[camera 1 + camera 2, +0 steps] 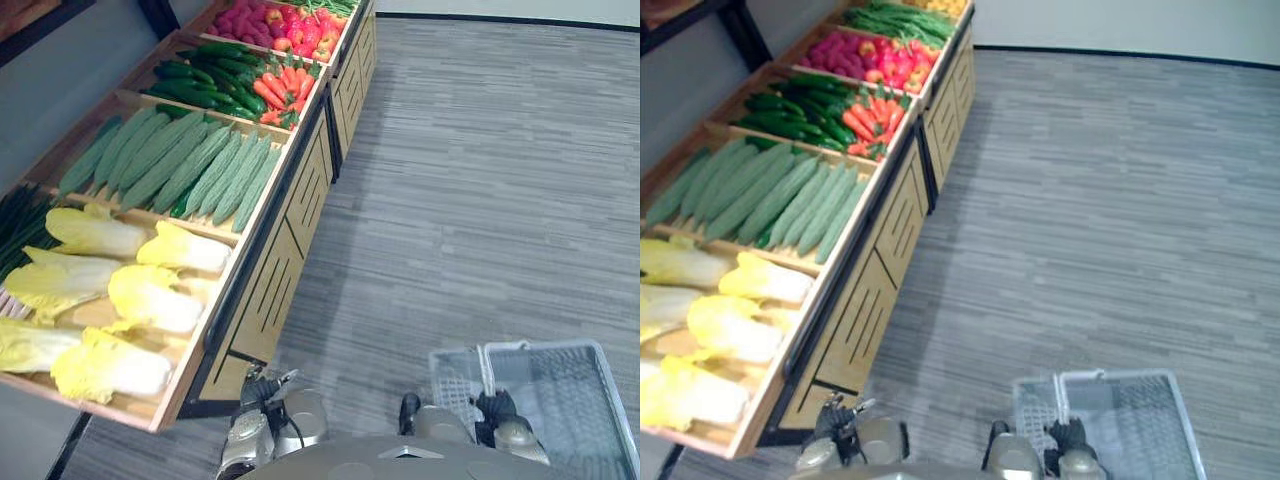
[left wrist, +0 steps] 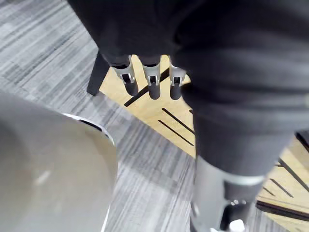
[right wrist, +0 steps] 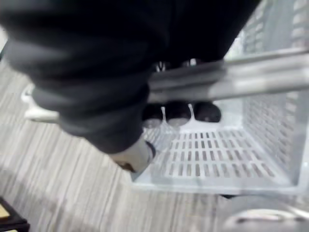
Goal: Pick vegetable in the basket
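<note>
A pale grey plastic basket [image 1: 562, 347] hangs at the lower right above the floor, with nothing inside on its slotted bottom [image 3: 217, 154]. My right hand [image 3: 178, 112] is shut on the basket's handle [image 3: 241, 77], fingers curled round the bar. My left hand [image 2: 153, 83] hangs open and holds nothing, its fingers straight beside the wooden stand's slotted side panel [image 2: 159, 116]. The stand [image 1: 265, 290] runs along the left and holds yellow napa cabbages [image 1: 150, 300], pale green ridged gourds [image 1: 200, 165], dark cucumbers [image 1: 205, 75] and carrots [image 1: 285, 90].
Red and pink peppers [image 1: 290, 25] and green beans [image 1: 895, 20] fill the stand's far bins. Grey striped carpet [image 1: 480, 200] stretches to the right of the stand and back to a pale wall. The stand's near corner [image 1: 165, 415] is close to my left side.
</note>
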